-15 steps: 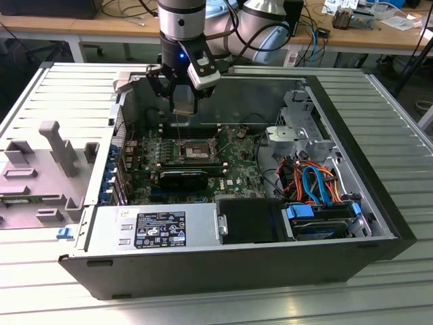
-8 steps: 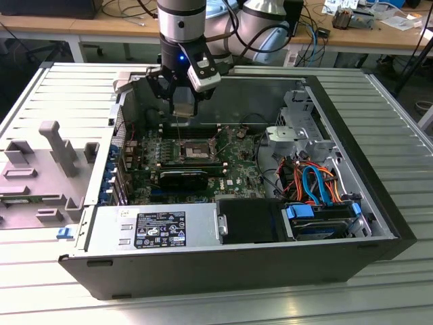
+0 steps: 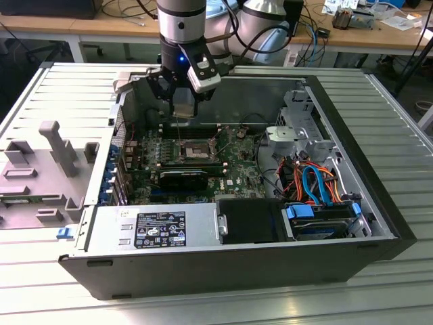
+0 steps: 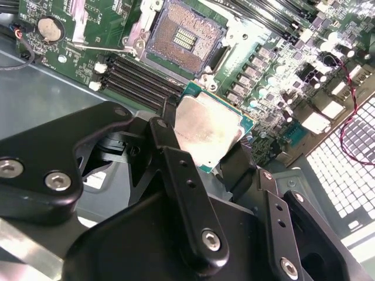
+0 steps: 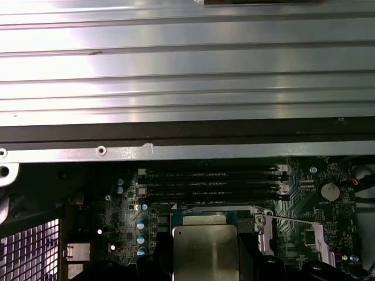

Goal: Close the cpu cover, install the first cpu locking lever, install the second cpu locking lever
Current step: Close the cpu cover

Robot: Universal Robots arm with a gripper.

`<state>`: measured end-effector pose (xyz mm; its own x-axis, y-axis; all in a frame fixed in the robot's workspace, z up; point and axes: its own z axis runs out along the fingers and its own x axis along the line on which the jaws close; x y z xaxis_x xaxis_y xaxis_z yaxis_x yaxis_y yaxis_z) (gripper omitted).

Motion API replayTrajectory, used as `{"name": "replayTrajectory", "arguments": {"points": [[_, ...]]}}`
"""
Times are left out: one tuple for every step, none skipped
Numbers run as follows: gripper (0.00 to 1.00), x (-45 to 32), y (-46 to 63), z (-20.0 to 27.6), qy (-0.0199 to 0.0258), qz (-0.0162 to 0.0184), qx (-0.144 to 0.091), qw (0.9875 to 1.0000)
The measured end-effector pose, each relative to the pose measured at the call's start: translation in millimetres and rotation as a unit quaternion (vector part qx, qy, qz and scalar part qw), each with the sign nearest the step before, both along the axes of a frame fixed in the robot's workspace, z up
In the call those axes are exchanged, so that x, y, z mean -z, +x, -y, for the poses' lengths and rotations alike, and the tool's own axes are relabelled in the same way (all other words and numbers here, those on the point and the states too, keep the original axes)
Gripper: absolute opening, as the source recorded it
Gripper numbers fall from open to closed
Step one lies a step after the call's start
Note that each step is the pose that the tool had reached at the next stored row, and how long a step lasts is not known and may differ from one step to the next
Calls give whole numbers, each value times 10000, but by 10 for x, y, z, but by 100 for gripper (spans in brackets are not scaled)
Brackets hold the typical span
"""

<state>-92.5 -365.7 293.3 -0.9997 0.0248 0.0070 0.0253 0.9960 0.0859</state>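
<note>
My gripper hangs over the open computer case, above the green board. It is shut on a square CPU chip with a silvery lid, held by its edges between the black fingers. In the first wrist view the chip sits low in the picture. Beneath it the socket lies open with its pins bare. The cpu cover stands swung up at one side of the socket. A thin wire locking lever sticks out beside it. In the exterior view the socket is just below my gripper.
Memory slots run beside the socket and a black oblong block lies nearer the power-supply box. A drive cage with blue and orange cables is at the exterior view's right. Grey fixtures stand outside the case.
</note>
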Motion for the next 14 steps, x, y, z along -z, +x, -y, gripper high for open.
{"name": "replayTrajectory", "arguments": {"points": [[55,1,0,1,-1,0,0,10000],[55,3,0,2,-1,0,0,10000],[55,4,0,3,-2,0,0,10000],[55,6,0,4,-2,0,0,10000],[55,9,0,5,-3,0,0,10000],[55,12,0,6,-4,0,0,10000],[55,14,0,7,-4,0,0,10000],[55,17,0,9,-4,0,0,10000],[55,19,0,10,-5,0,0,10000],[55,20,0,11,-5,0,0,10000],[55,22,0,11,-5,0,0,10000],[55,23,0,12,-5,0,0,10000],[55,25,0,13,-5,0,0,10000],[55,27,0,14,-5,1,0,10000]]}}
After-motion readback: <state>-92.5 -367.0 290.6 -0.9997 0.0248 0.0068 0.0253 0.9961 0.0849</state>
